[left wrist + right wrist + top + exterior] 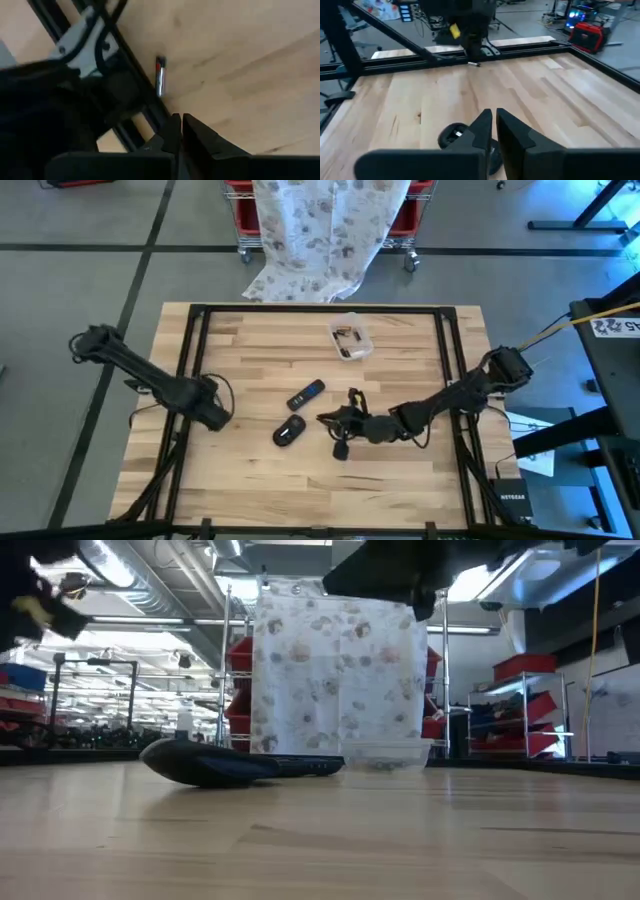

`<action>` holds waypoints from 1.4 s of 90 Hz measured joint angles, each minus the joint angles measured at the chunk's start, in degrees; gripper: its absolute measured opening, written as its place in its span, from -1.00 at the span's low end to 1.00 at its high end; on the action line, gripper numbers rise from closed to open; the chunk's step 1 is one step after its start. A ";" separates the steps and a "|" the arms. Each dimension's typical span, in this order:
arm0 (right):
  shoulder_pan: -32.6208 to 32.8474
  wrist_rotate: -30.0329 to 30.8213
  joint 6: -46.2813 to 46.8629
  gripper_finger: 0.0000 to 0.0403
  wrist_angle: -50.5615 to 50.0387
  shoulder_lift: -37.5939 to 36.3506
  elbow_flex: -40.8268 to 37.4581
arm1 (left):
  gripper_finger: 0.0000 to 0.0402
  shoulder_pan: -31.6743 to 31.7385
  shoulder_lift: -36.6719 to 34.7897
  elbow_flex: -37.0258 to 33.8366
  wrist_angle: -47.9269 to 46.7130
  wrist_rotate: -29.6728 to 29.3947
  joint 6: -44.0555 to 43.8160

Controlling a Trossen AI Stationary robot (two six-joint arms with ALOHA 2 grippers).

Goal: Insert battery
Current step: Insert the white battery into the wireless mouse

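We've got the battery (160, 76) lying loose on the table (400, 470) over on the left side, right beside the black frame rail (135, 75). The left gripper (177, 125) sits just near it, fingers pinched nearly together with nothing in them. The right gripper (492, 122) is mid-table, also narrow and empty, just right of the mouse (289, 430). The remote (306, 394) lies a bit farther back.

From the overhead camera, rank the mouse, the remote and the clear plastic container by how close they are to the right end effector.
1. Mouse, just left of the right end effector, toward the table's middle.
2. Remote, a little beyond the mouse, toward the far edge.
3. Clear plastic container, near the table's far edge.
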 joint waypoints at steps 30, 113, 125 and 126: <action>-0.84 -4.53 -3.62 -0.94 -0.05 0.00 0.00 | -0.99 1.72 14.50 0.00 -0.24 -3.81 -4.47; 4.42 -16.47 0.88 -0.94 4.12 -0.09 -0.07 | -1.00 8.56 35.44 0.19 13.50 -5.51 4.73; 6.44 -16.42 -0.19 -0.94 4.83 -0.11 -0.07 | -1.00 8.75 35.21 1.47 11.22 -5.77 4.84; 6.54 -16.42 -0.23 -0.94 4.87 -0.11 -0.07 | -1.00 8.75 35.02 1.70 10.64 -5.89 4.81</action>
